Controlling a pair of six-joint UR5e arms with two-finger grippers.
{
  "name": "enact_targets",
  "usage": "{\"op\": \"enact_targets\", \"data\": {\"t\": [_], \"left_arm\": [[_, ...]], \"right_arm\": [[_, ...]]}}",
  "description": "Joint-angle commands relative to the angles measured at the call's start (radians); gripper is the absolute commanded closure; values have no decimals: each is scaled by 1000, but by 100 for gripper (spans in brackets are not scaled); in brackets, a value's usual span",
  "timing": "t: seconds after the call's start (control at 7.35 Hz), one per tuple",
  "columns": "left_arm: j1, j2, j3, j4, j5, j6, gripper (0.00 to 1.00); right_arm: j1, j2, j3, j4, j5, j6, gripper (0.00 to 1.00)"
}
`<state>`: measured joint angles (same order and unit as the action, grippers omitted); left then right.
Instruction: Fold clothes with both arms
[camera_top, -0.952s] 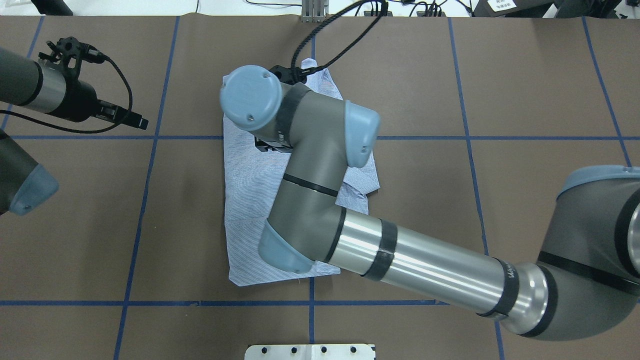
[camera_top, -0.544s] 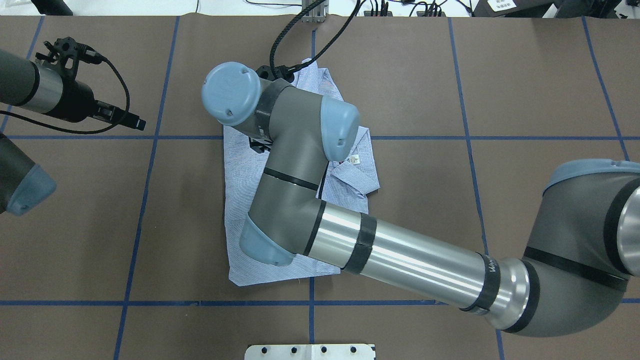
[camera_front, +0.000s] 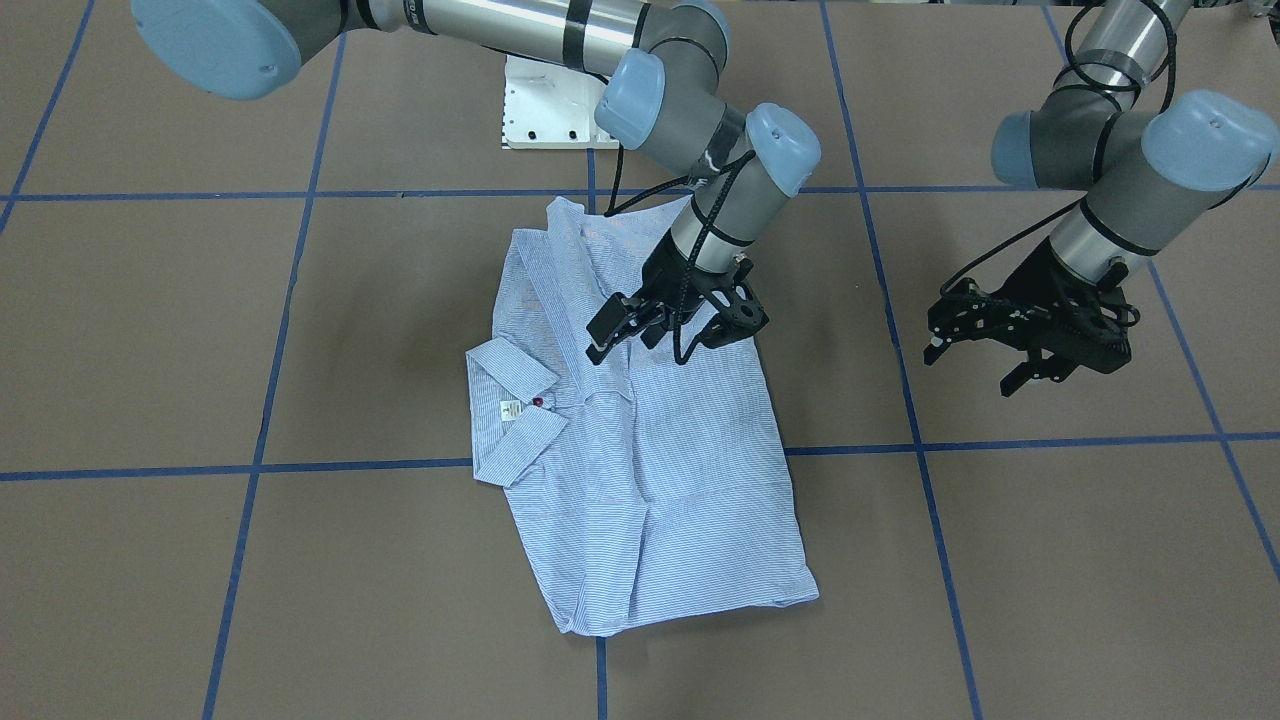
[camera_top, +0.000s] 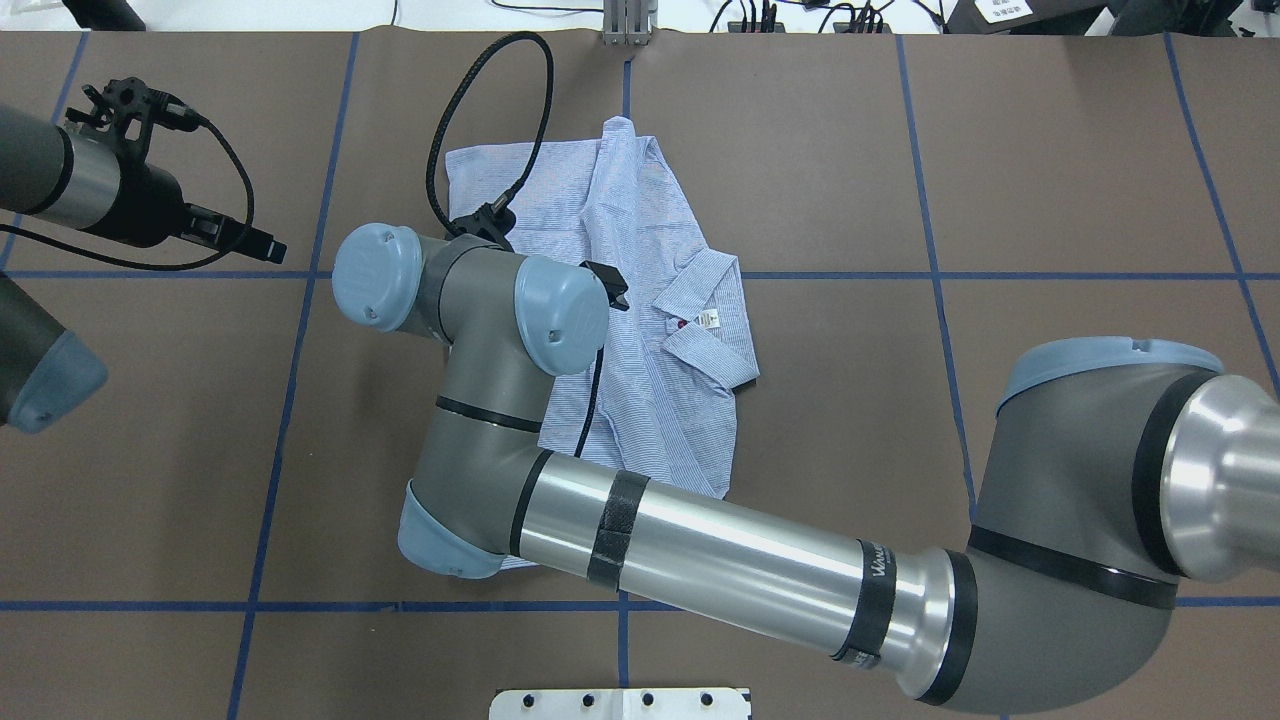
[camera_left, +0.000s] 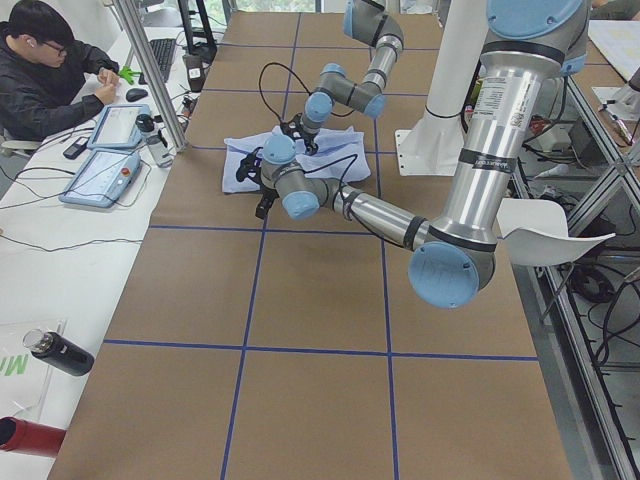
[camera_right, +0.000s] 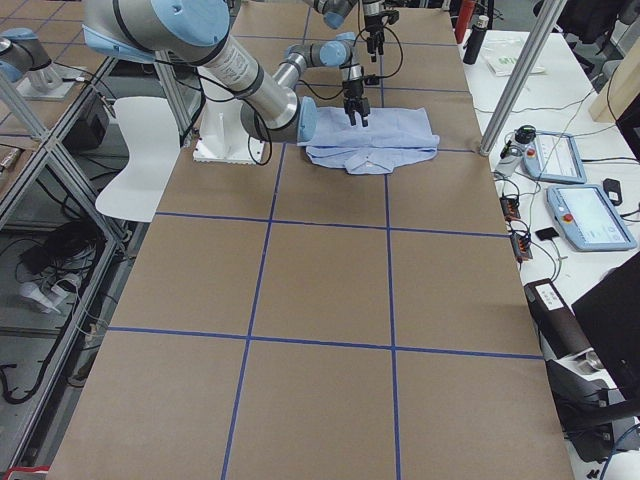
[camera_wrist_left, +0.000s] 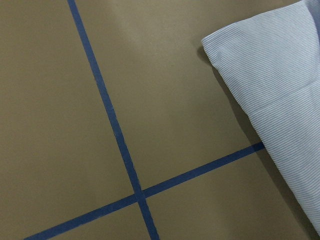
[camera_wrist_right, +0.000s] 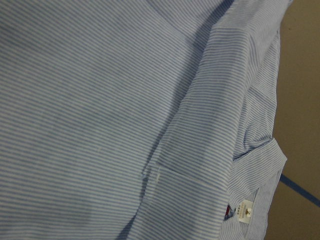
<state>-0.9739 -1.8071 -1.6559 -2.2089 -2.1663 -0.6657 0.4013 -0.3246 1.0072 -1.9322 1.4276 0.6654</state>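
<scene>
The light blue, finely white-striped button-up shirt (camera_front: 680, 480) lies in the middle of the brown paper-covered table (camera_front: 1050, 560), already folded to a narrow rectangle. The work therefore seems to stand between folds, and the next move likely calls for both grippers to take one short end and carry it over. The right arm's black two-finger gripper (camera_front: 668, 333) hangs just above the cloth near the collar (camera_front: 515, 385), jaws apart and empty; the left arm's black two-finger gripper (camera_front: 972, 365) hovers over the table beside the shirt, likewise spread and empty.

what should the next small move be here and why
Probably swing the left end effector toward the shirt: it hangs open over the table, apart from the cloth, while the right end effector hovers open above the shirt, holding nothing. Folding needs both.
</scene>
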Motion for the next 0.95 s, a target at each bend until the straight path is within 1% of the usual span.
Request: {"op": "enact_targets", "data": {"t": [0.0, 0.41, 0.82], "left_arm": [[0, 0, 1, 0, 0, 0, 0], [0, 0, 1, 0, 0, 0, 0], [0, 0, -1, 0, 0, 0, 0]], "right_arm": [[-24, -5, -19, -13, -38, -41, 0], [-38, -5, -19, -4, -38, 32, 0], [-38, -28, -19, -11, -45, 25, 0]]}}
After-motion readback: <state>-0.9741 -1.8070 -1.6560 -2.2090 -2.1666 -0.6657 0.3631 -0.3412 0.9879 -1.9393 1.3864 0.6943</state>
